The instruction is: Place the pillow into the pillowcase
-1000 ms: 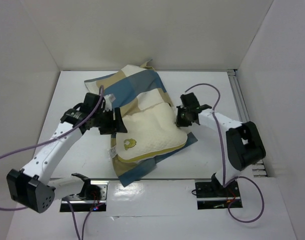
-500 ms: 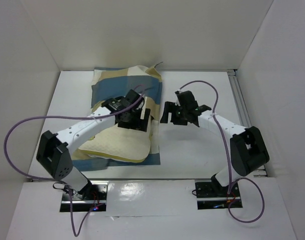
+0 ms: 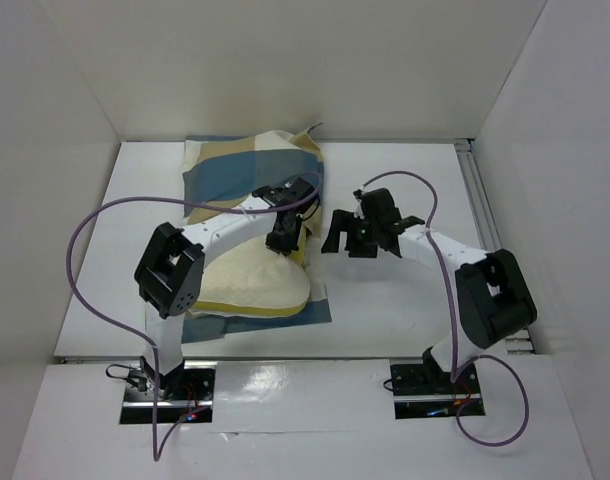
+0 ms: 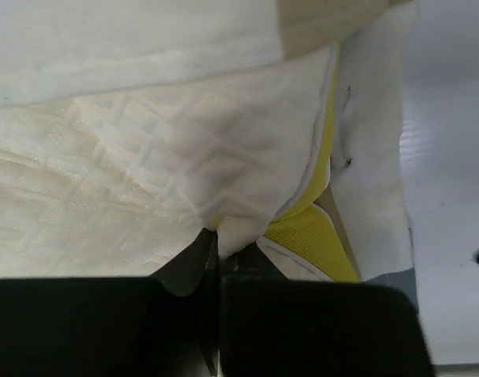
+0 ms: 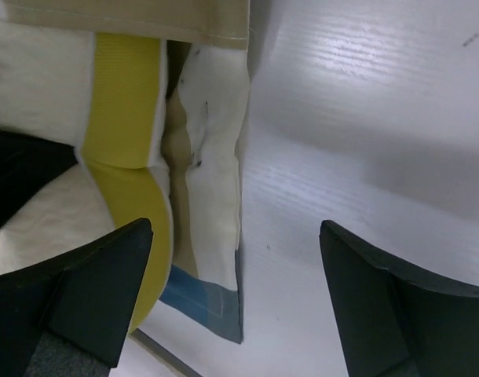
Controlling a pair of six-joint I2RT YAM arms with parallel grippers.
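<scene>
The checked blue, tan and cream pillowcase point(image 3: 235, 170) lies at the back left of the table. The cream pillow point(image 3: 250, 285) sticks out of its near side, on a blue flap of the case; its far end is hidden under the checked cloth. My left gripper point(image 3: 283, 240) sits at the pillow's right edge, shut on a pinched fold of the cream pillow point(image 4: 106, 196) beside its yellow band point(image 4: 306, 236). My right gripper point(image 3: 337, 235) hangs open just right of the pillow. Between its fingers point(image 5: 90, 290) lie the pillowcase's edge point(image 5: 212, 196) and bare table.
White walls close in the table on the left, back and right. A metal rail point(image 3: 480, 200) runs along the right side. Purple cables point(image 3: 85, 250) loop off both arms. The arm bases point(image 3: 425, 385) sit at the near edge.
The left gripper has gone from open to shut on the pillow's right edge, and its arm has folded in. The right gripper has opened. Pillow and pillowcase now lie further left.
</scene>
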